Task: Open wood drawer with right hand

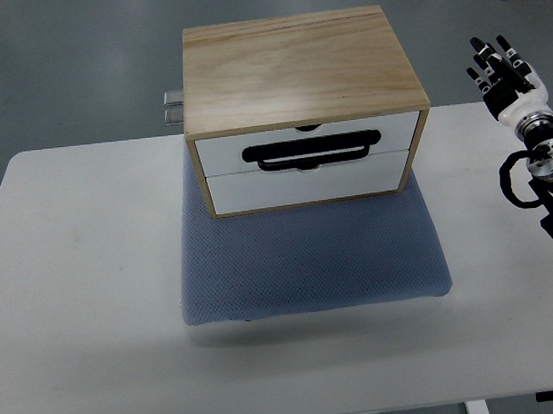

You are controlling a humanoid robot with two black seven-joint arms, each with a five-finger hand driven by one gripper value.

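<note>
- So the wood drawer box is sitting toward the 12 o'clock side of the white surface, a bit back from centre, parked on the far part of a blue-grey mesh mat.
- Its long axis runs pretty much 9 to 3 o'clock, turned a touch so the right end sits a little farther back than the left.
- The drawer fronts face 6 o'clock, toward the robot's side. Two white fronts stacked one over the other, both flush with the wood frame, so both closed.
- There's a black handle lying flat along the seam between the two fronts, long axis the same 9-to-3 way as the box. Can't tell which of the two drawers it belongs to.
- Some small metal bit sticks out behind the box's left back corner; too small to say what it is.
- The right hand is way over at about 2 o'clock, well apart from the box, just off the surface's far right corner.
- Its fingers are stretched out and a bit spread, pointing up toward 11 o'clock, holding nothing.
- The wrist and black cabling run down toward 4 o'clock to the right edge.
</note>
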